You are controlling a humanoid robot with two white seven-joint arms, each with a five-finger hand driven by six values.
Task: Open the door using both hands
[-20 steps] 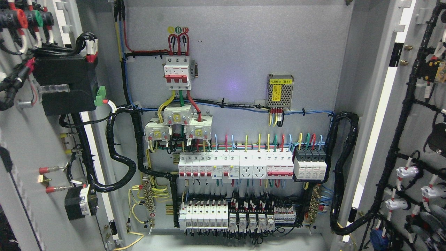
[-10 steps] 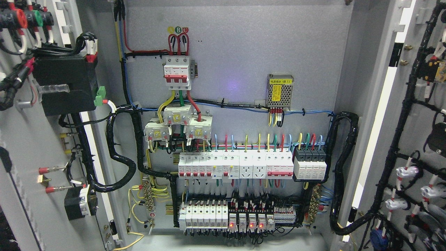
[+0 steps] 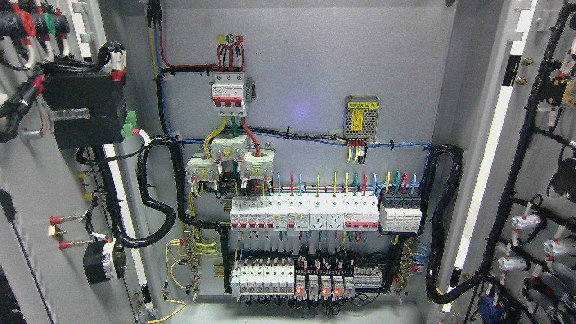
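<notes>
Both doors are standing swung wide: left door [image 3: 40,180] is filling the left edge, right door [image 3: 535,180] the right edge, each showing its wired inner face. Cabinet interior is fully exposed, so the opening step is looking essentially done.

No hands or arms are showing anywhere in the head view, so I cannot tell what the fingers are doing: spread, curled or holding a door edge.

Inside, the back panel [image 3: 315,67] is carrying a main breaker [image 3: 229,90] up top, a power supply [image 3: 361,118] to its right, a breaker row [image 3: 303,213] mid-height, and relays [image 3: 321,285] at the bottom with three red lamps glowing.

Next move, as I'm reading it: nothing left to pull. If the hands are resting on the door edges out of view, they're only needing to release and back off clear of the black harness [image 3: 153,189] running between door and panel.
</notes>
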